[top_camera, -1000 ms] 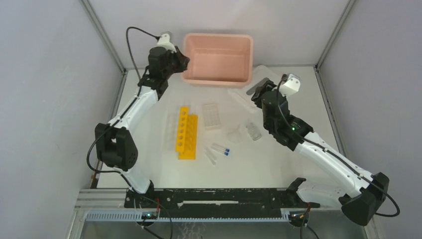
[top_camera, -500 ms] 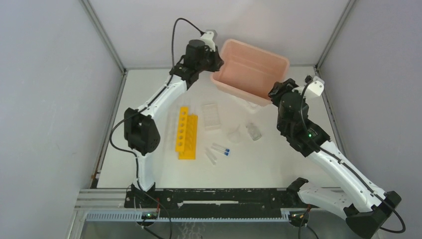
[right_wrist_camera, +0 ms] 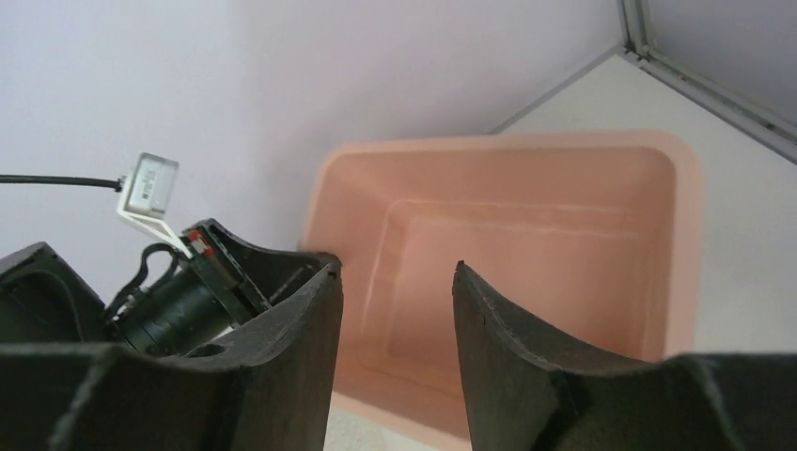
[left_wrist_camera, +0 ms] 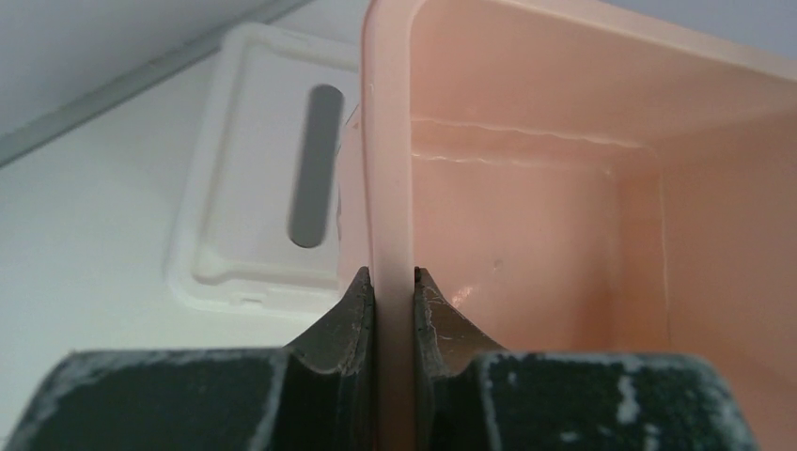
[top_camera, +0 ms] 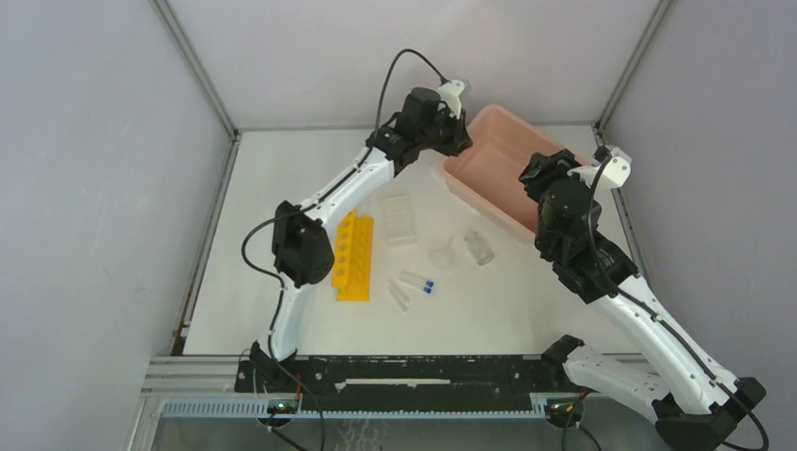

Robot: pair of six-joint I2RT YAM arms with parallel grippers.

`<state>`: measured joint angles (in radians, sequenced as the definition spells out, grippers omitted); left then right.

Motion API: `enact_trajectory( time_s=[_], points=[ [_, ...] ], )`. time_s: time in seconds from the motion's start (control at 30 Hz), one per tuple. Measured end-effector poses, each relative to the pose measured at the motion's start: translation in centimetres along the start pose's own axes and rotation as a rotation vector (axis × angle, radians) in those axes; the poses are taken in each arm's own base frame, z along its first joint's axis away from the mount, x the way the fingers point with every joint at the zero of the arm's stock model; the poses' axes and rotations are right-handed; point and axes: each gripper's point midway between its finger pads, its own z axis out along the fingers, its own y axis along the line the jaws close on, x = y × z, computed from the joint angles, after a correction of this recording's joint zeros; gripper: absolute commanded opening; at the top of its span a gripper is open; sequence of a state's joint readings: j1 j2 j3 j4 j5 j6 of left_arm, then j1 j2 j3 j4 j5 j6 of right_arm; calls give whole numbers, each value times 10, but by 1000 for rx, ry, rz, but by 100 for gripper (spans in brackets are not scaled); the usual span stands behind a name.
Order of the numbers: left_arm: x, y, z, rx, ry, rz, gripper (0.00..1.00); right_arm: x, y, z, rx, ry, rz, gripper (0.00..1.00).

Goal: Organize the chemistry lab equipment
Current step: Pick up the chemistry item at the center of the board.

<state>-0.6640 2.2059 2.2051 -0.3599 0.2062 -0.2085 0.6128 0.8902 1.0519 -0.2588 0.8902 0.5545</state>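
Left pincer (left_wrist_camera: 393, 277) clamping pink bin (left_wrist_camera: 526, 188), white table (top_camera: 526, 310)

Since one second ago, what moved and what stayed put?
The pink bin swung from the back middle toward the right side and turned, pulled by the left gripper, which stays shut on its wall. The right gripper, open, shifted right as well and now faces the bin. The yellow rack, clear gridded rack, blue-capped tubes and glassware stayed put.
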Motion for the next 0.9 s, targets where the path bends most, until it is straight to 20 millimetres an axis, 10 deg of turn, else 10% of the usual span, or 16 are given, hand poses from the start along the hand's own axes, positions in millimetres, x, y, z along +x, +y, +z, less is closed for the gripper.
enact_trajectory(
  time_s=[0.37, 0.9],
  points=[
    [39, -21, 14, 51, 101, 7, 0, 0, -9, 4, 28, 3, -17, 54],
    [49, 42, 37, -197, 50, -116, 0, 29, -13, 25, 59, 69, -92, 55]
  ],
)
